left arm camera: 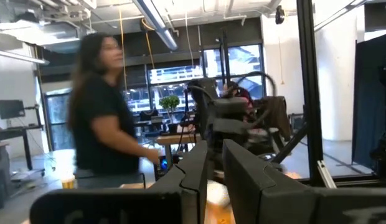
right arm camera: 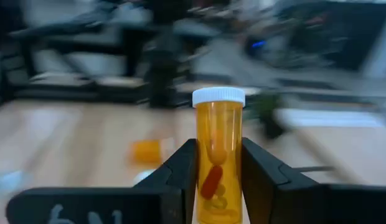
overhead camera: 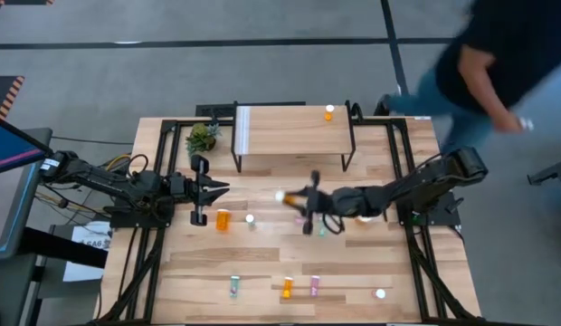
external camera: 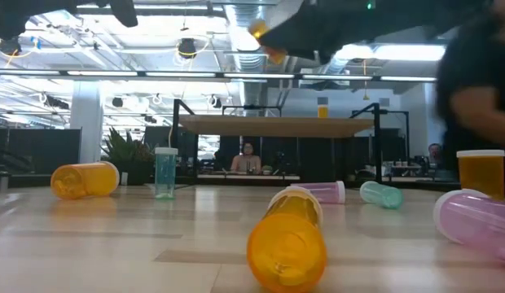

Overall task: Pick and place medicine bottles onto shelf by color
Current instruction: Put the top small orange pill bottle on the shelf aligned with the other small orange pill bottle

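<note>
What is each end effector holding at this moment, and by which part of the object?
The right end effector grips an orange medicine bottle by the sides of its body, below the white cap. The left end effector is shut and holds nothing.

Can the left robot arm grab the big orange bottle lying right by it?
Probably yes. The left gripper, empty with fingers nearly shut, hangs well above the large orange white-capped bottle on the wooden table, with nothing between them.
</note>
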### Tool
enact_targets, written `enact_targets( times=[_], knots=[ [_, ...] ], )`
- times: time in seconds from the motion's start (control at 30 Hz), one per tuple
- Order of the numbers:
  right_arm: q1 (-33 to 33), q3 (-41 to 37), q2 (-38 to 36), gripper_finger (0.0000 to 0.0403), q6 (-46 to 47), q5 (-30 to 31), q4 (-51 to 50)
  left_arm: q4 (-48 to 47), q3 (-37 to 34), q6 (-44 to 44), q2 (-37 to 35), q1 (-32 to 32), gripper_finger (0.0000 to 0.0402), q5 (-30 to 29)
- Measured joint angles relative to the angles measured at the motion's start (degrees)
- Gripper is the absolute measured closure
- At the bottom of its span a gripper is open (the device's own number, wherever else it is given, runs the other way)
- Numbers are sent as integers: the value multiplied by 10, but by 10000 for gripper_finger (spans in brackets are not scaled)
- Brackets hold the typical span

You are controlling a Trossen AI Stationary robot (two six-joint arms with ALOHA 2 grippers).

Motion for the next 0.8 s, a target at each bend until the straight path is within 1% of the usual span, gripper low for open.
enact_targets(
  times=[0.1,0.17,0.23,0.4,0.5,0.6,0.67,0.8],
  knots=[
    [-22,-24,-25,289,-5,59,28,-1,0,-14,0,0,361,0],
    [-39,-36,-39,289,4,91,27,-1,0,-26,3,0,361,7],
    [-60,-46,-52,289,22,109,34,0,0,-36,11,0,361,23],
    [-117,-91,-72,289,44,123,103,0,0,-60,42,0,361,30],
    [-146,-122,-76,289,45,124,184,10,0,-64,58,0,361,30],
    [-171,-143,-74,289,45,123,244,35,0,-64,72,0,361,30],
    [-183,-146,-68,289,45,122,261,43,0,-62,79,0,361,30],
    [-192,-150,-68,289,45,122,265,65,0,-56,92,0,361,27]
  ],
)
